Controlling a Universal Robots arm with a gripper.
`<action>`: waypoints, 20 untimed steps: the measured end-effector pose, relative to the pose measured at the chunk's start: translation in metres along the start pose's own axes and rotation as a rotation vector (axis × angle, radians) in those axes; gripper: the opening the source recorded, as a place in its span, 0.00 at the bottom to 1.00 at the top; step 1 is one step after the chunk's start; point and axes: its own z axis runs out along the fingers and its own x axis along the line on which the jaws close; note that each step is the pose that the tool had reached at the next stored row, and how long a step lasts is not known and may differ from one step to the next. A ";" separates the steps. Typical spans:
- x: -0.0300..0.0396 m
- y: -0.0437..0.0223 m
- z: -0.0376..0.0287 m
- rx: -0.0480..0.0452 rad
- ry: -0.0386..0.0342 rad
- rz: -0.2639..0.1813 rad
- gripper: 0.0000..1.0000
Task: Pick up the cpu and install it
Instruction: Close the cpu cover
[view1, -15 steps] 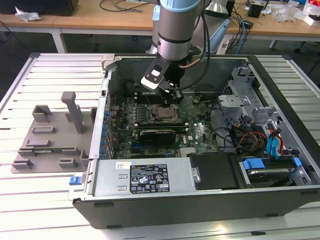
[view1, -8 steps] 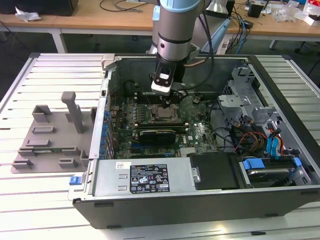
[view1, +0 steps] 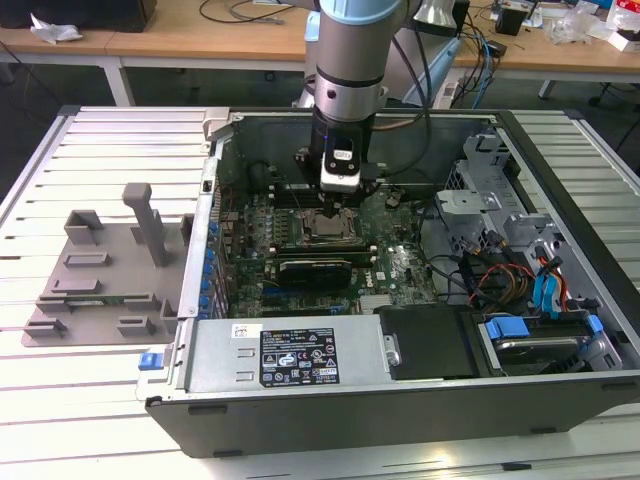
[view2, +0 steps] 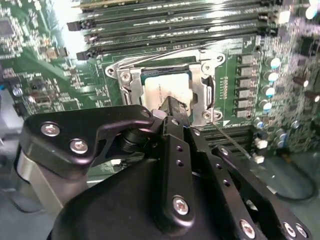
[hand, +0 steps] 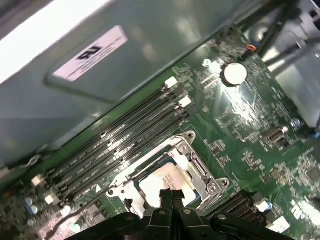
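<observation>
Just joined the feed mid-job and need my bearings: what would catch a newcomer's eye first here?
The arm's gripper hangs inside the open computer case, straight over the socket frame. In both wrist views the cpu lies in that frame, pale top plate showing, with the shut jaws just over or on it. A grey plastic fixture sits on the slatted table at the exterior view's left.

Open computer case (view1: 400, 410) on a slatted table (view1: 70, 410), green motherboard (view1: 405, 268) inside, grey plastic fixture (view1: 100, 290) just beside it.
</observation>
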 end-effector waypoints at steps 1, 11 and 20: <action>0.0000 0.0000 0.0000 0.0002 -0.0004 -0.017 0.11; 0.0000 0.0000 0.0001 0.0042 -0.0057 -0.312 0.11; 0.0001 0.0001 0.0007 0.0086 -0.0130 -0.656 0.11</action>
